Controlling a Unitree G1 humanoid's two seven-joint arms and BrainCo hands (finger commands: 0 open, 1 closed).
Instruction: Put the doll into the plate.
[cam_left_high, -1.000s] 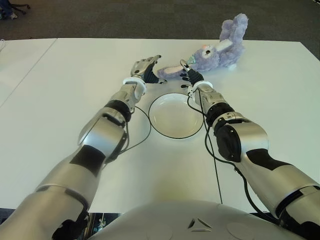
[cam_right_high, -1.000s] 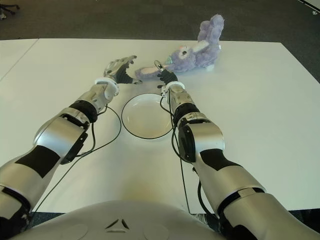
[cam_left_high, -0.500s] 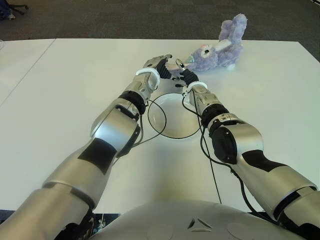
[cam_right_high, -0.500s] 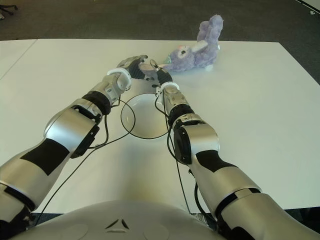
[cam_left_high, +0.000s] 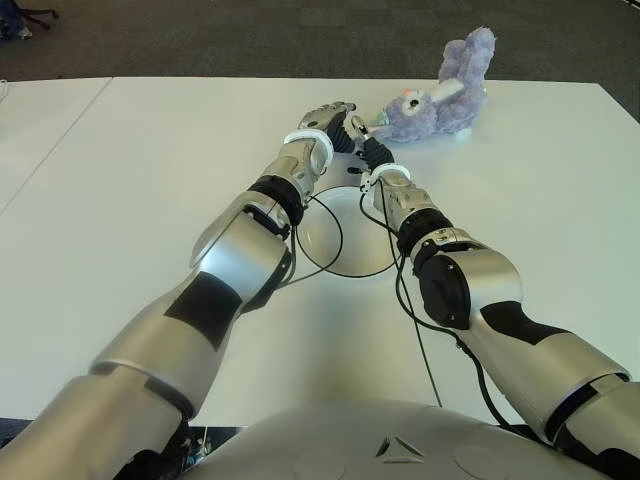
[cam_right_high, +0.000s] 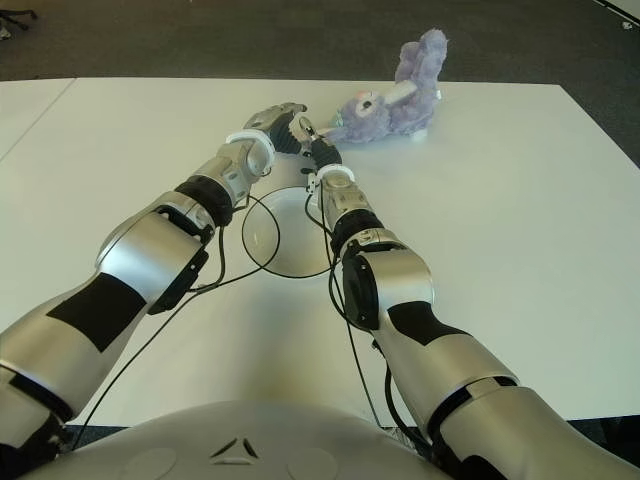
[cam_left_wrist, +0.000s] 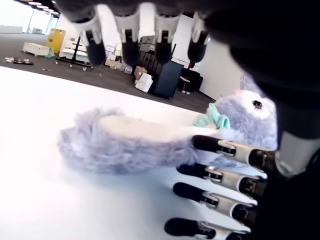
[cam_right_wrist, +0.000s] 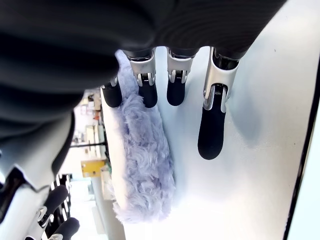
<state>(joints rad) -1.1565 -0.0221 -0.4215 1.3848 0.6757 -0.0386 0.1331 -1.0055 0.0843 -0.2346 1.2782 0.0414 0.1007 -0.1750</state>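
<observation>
The doll (cam_left_high: 440, 100) is a purple plush rabbit lying on the white table, beyond and to the right of the plate. One long furry limb (cam_left_wrist: 125, 142) stretches from it towards my hands. The white plate (cam_left_high: 355, 245) with a dark rim sits near the middle, partly covered by both forearms. My left hand (cam_left_high: 335, 112) hovers over the limb with its fingers (cam_left_wrist: 130, 35) spread open. On the limb's other side, my right hand (cam_left_high: 362, 140) has straight fingers (cam_right_wrist: 175, 85) reaching its fur; neither hand grips it.
Black cables (cam_left_high: 325, 215) from both wrists trail across the plate and the table (cam_left_high: 150, 170). A second white table (cam_left_high: 40, 120) adjoins on the left. Dark carpet lies past the far edge, close behind the doll.
My left hand has swung right, from left of the plate to over the doll's limb. The right hand shifted slightly left and forward. The doll has not moved.
</observation>
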